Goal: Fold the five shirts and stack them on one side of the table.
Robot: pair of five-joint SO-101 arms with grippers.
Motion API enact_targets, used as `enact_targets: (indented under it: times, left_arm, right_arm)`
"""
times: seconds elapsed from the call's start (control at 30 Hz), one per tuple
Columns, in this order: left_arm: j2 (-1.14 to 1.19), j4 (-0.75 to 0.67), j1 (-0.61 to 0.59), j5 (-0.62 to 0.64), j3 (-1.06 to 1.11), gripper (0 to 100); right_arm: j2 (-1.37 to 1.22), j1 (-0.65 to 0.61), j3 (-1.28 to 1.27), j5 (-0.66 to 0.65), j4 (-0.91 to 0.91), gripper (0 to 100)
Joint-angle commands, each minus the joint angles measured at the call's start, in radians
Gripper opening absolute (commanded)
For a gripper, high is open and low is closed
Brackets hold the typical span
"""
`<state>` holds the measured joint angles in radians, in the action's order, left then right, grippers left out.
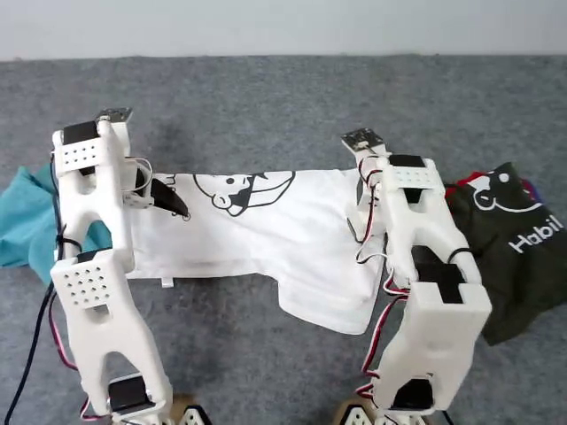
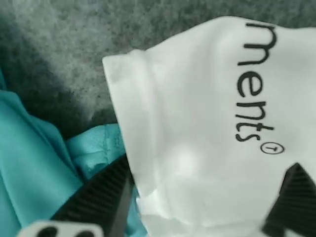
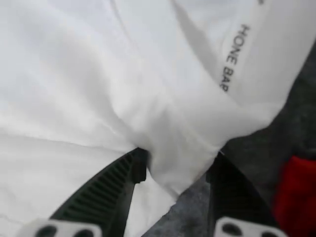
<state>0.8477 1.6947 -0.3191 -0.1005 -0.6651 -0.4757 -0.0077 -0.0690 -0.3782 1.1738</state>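
I had the white shirt (image 1: 266,230) spread flat across the bench (image 1: 266,106), with my left gripper (image 2: 207,182) gaping wide over one end and my right gripper (image 3: 177,168) closing on a bunched fold at the other, ready, I judged, to lift both ends together.

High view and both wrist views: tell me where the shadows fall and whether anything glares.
High view: soft, even light; the two arms throw faint shadows on the grey table and the white shirt. Left wrist view: a dark shadow lies on the table between the white shirt's edge and the teal shirt. Right wrist view: soft grey shadows trace the shirt's folds; no glare anywhere.
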Motion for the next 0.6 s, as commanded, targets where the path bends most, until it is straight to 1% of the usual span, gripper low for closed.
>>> enact_targets:
  times: [0.0, 0.1, 0.17, 0.23, 0.33, 0.43, 0.5, 0.57]
  left_arm:
    - [-0.009, -0.009, 0.006, 0.006, -0.007, 41]
    - [-0.008, -0.009, 0.006, 0.006, -0.007, 41]
    - [-0.014, -0.006, 0.006, 0.009, -0.007, 41]
    - [-0.02, -0.002, 0.006, 0.012, -0.012, 41]
    - [-0.018, 0.064, 0.009, 0.014, -0.047, 41]
    - [-0.028, 0.061, 0.005, 0.015, -0.044, 41]
    - [-0.043, 0.061, 0.008, 0.015, -0.03, 41]
    - [-0.069, 0.061, 0.009, 0.015, -0.018, 41]
  right_arm:
    - [-0.004, 0.077, -0.029, -0.017, 0.024, 22.6]
    - [0.036, 0.044, -0.034, -0.015, 0.094, 22.6]
    - [0.107, 0.018, -0.034, 0.011, 0.134, 22.6]
    - [0.214, -0.005, -0.034, 0.025, 0.162, 22.6]
    - [0.398, -0.045, -0.034, 0.031, 0.234, 22.6]
    - [0.558, -0.077, -0.048, 0.026, 0.328, 22.6]
    - [0.647, -0.102, -0.109, 0.018, 0.358, 22.6]
    - [0.716, -0.137, -0.219, -0.026, 0.374, 22.6]
